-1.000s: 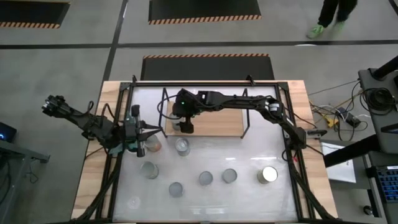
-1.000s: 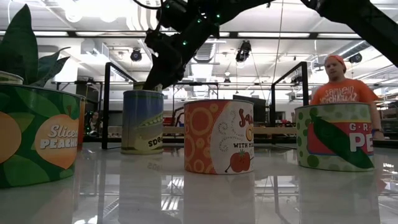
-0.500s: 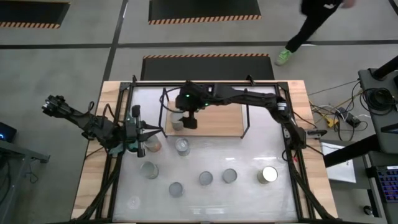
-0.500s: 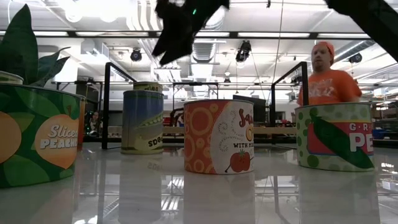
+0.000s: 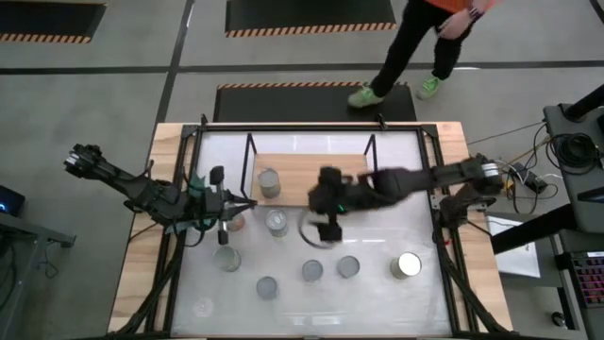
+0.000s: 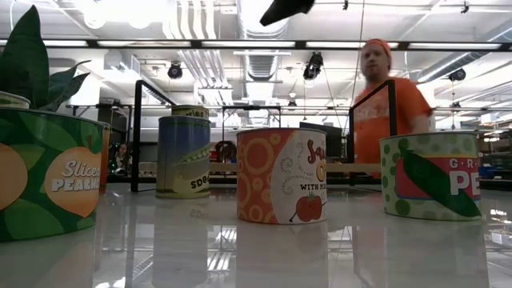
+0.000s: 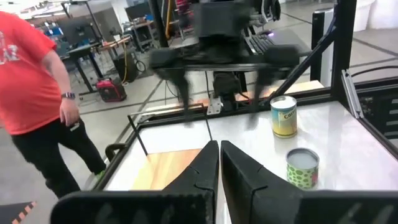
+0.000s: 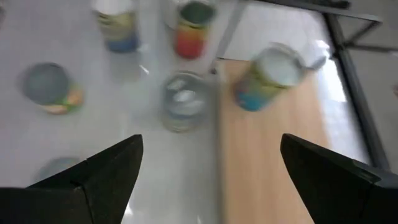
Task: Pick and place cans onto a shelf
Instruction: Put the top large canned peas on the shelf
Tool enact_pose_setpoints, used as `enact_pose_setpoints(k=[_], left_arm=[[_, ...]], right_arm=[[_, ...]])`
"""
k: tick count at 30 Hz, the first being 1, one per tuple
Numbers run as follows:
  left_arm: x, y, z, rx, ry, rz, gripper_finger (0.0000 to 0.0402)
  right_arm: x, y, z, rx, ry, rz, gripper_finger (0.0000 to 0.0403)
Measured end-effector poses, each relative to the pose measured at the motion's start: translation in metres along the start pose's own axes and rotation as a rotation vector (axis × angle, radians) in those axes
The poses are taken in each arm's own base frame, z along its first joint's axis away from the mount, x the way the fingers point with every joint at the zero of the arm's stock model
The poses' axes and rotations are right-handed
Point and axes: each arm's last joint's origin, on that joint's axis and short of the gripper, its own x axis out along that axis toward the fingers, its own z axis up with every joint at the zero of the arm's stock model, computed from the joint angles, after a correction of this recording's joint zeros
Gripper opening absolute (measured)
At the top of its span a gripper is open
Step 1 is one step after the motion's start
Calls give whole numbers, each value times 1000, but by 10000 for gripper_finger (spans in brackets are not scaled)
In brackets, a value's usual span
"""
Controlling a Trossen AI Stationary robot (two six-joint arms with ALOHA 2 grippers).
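The shelf (image 5: 330,170), a light-wood board in a black frame, stands at the table's far middle. One can (image 5: 268,182) stands upright on its left end. Several more cans stand on the white table, among them one (image 5: 276,222) just in front of the shelf and a reddish one (image 5: 236,223). My right gripper (image 5: 321,229) hangs open and empty above the table, in front of the shelf; its wrist view shows its spread fingers (image 8: 112,168) over the shelf can (image 8: 270,78) and a table can (image 8: 183,99). My left gripper (image 5: 241,206) is shut and empty beside the reddish can.
Cans stand along the table's near half (image 5: 312,271) (image 5: 348,267) (image 5: 408,265) (image 5: 226,257). The low view shows big labelled cans (image 6: 280,176) and green leaves (image 6: 32,64) at its left. A person in orange (image 5: 415,47) walks past beyond the far edge.
My right gripper has pulled away from the shelf's left end, rising and swinging toward the table's right and near side; the can it was over stays upright on the shelf. My left gripper has edged a little toward the right. The person has walked along the far side.
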Motion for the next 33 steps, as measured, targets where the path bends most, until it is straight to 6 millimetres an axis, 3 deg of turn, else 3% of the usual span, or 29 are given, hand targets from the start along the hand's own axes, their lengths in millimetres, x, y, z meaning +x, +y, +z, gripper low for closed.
enact_pose_setpoints(k=[3, 7, 13, 17, 22, 33], left_arm=[[2, -1, 0, -4, 8, -2, 0], [0, -1, 0, -14, 4, -2, 0], [-2, 1, 1, -22, -6, -1, 0], [-2, 1, 1, -20, -4, 0, 0], [-1, 0, 0, -17, 0, 0, 0], [-1, 0, 0, -15, 2, 0, 0]], right_arm=[[2, 17, -19, 54, -60, 40, 368], [21, 24, -43, 142, -111, 53, 368], [69, 18, -77, 208, -155, 25, 368], [95, 11, -90, 233, -161, -1, 368], [121, 4, -96, 245, -146, -28, 368], [170, 6, -74, 129, -135, -32, 368]])
